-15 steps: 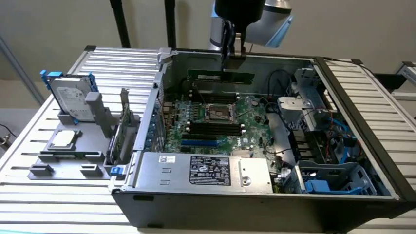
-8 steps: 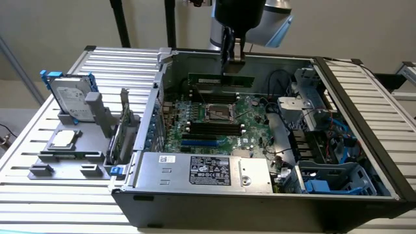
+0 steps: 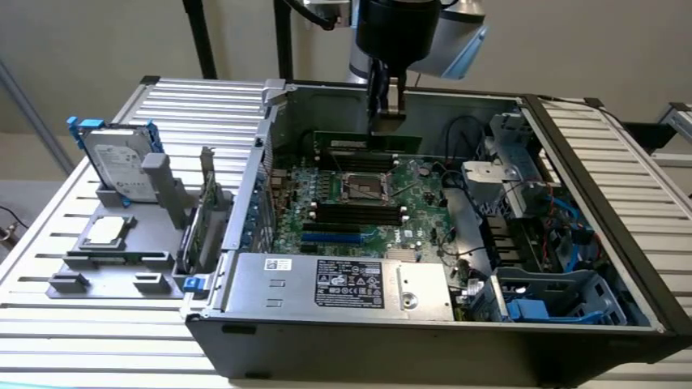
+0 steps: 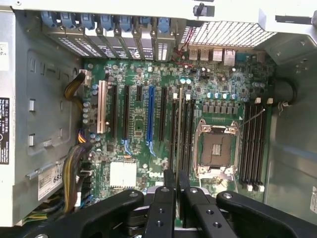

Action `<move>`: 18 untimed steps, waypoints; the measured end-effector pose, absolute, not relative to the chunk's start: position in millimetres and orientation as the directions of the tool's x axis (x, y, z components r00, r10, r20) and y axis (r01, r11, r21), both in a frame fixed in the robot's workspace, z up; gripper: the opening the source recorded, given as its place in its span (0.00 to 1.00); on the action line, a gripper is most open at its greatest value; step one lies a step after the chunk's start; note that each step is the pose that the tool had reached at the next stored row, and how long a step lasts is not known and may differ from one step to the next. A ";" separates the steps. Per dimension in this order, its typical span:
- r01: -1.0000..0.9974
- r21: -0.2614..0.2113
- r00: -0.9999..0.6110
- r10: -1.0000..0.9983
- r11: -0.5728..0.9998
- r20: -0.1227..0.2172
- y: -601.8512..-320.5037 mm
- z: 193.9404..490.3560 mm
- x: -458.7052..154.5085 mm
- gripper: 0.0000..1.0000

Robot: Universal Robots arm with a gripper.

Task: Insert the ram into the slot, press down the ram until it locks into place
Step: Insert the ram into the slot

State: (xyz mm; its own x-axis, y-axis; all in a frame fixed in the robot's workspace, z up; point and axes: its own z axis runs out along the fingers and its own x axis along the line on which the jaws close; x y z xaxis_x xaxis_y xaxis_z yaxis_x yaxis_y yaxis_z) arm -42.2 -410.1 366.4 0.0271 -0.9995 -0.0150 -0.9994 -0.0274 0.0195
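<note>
In the exterior view, my gripper (image 3: 385, 113) reaches down from above into the open computer case, shut on the ram (image 3: 368, 143). The ram is a thin green stick held level and on edge, just above the motherboard's far side. One bank of long black slots (image 3: 368, 164) lies right below it, and another bank (image 3: 357, 213) lies on the near side of the processor socket. In the wrist view the fingers (image 4: 169, 183) stand close together over a bank of black slots (image 4: 183, 129). A second bank of slots (image 4: 252, 144) sits beyond the socket.
The processor socket (image 4: 216, 148) sits between the two slot banks. A shorter blue slot (image 4: 150, 114) and black card slots lie beside them. The power supply (image 3: 346, 279) fills the case front and the drive cage with cables (image 3: 519, 186) stands at the exterior view's right. A hard drive (image 3: 117, 166) is outside the case.
</note>
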 end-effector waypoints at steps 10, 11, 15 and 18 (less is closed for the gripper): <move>-1.000 0.008 0.027 -1.000 -0.027 -0.013 -410.0 348.2 -43.8 0.13; -1.000 0.007 0.027 -1.000 -0.027 -0.012 -410.1 346.4 -44.2 0.13; -1.000 0.005 0.027 -1.000 -0.027 -0.011 -410.0 339.2 -45.6 0.13; -1.000 0.005 0.027 -1.000 -0.027 -0.011 -409.8 333.6 -46.0 0.13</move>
State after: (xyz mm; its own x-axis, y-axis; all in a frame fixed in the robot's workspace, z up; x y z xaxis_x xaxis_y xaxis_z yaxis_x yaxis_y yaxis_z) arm -46.0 -409.8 333.6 0.0274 -0.9996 -0.0113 -0.9996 -0.0275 0.0047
